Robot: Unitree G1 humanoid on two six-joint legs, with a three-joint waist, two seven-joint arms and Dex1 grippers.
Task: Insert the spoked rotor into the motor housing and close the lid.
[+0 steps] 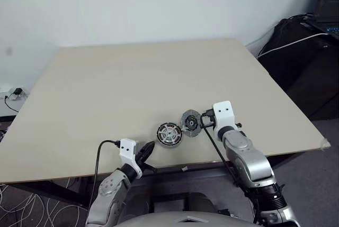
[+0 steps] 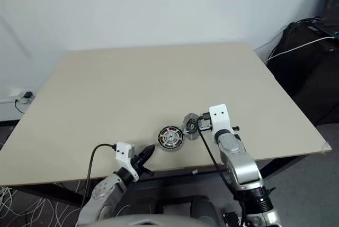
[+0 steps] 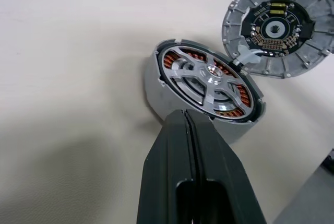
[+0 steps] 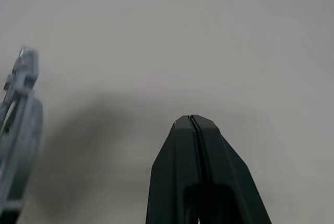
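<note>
1. The spoked rotor [image 3: 211, 85] sits inside the motor housing [image 1: 169, 134], copper windings visible between its spokes, near the front edge of the counter [image 1: 159, 79].
2. The lid [image 1: 190, 123] leans tilted against the housing at its 2 o'clock, ribbed face showing.
3. The left pincer [image 1: 148, 150], fingers together, empty, lies at the housing's 8 o'clock.
4. The right pincer [image 4: 192, 122], pressed together, holds nothing just beside the lid at 3 o'clock.

Copper windings under silvery spoked rotor [image 3: 209, 85]; grey ribbed lid [image 3: 279, 23], dark centre; beige table [image 1: 132, 79]
</note>
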